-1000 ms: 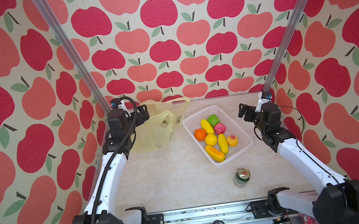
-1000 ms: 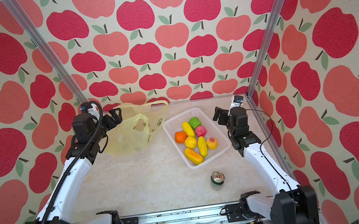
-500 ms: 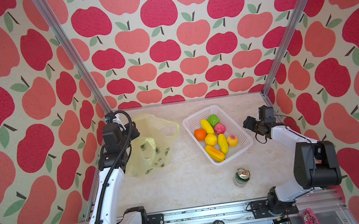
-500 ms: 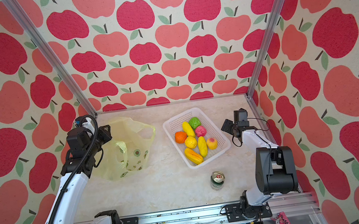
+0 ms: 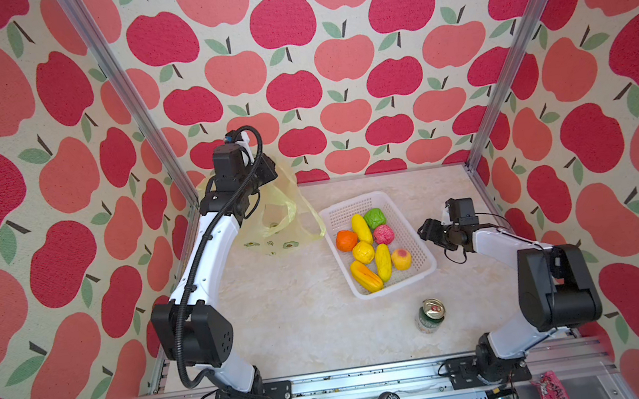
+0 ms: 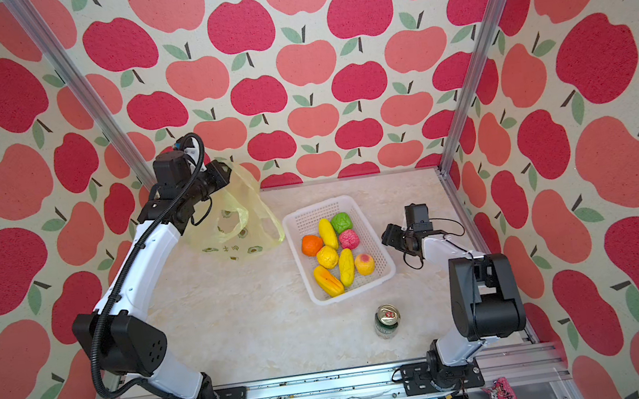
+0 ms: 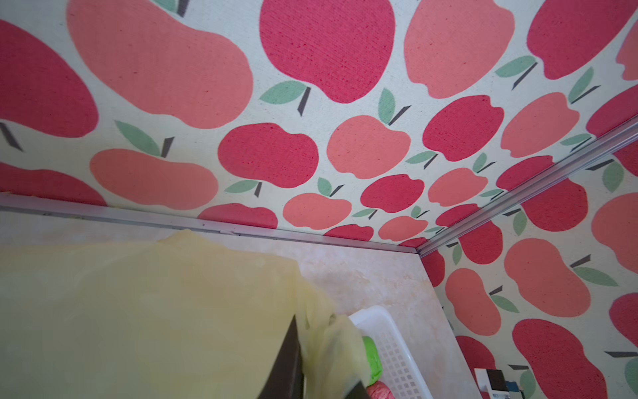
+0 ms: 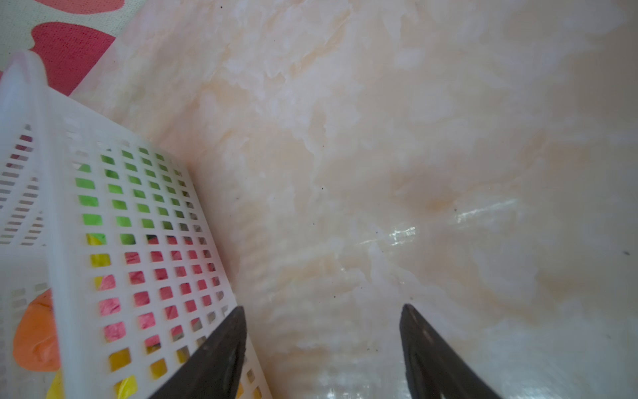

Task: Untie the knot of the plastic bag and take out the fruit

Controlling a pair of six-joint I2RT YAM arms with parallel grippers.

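We see the left gripper [image 5: 270, 171] [image 6: 223, 171] high at the back left corner, with its jaws closed on the thin film of the plastic bag [image 5: 284, 230] [image 6: 236, 232] [image 7: 138, 311], which hangs from it in both top views. In the left wrist view the yellow film drapes over one of its dark fingers [image 7: 286, 373] and fills much of the picture. The bag's printed lower edge sits low by the marble-patterned tabletop [image 5: 304, 316] [image 6: 262, 321]; we cannot tell whether it touches. Its right edge ends just beside a corner of the white mesh basket [image 5: 342, 213] [image 6: 309, 216] [image 8: 138, 262].

The fruit [image 5: 363, 252] [image 6: 327, 256] lies in that basket, eight pieces packed together: orange, green, pink, peach and several yellow.

The right gripper [image 5: 425, 232] [image 6: 387, 235] [image 8: 321, 309] is low at the basket's right side. In the right wrist view its jaws stand apart with bare tabletop between them and grip nothing. One finger is just beside the basket wall, and we cannot tell whether it touches.

A green drink can [image 5: 429, 315] [image 6: 386, 321] stands upright nearer the front, apart from the basket
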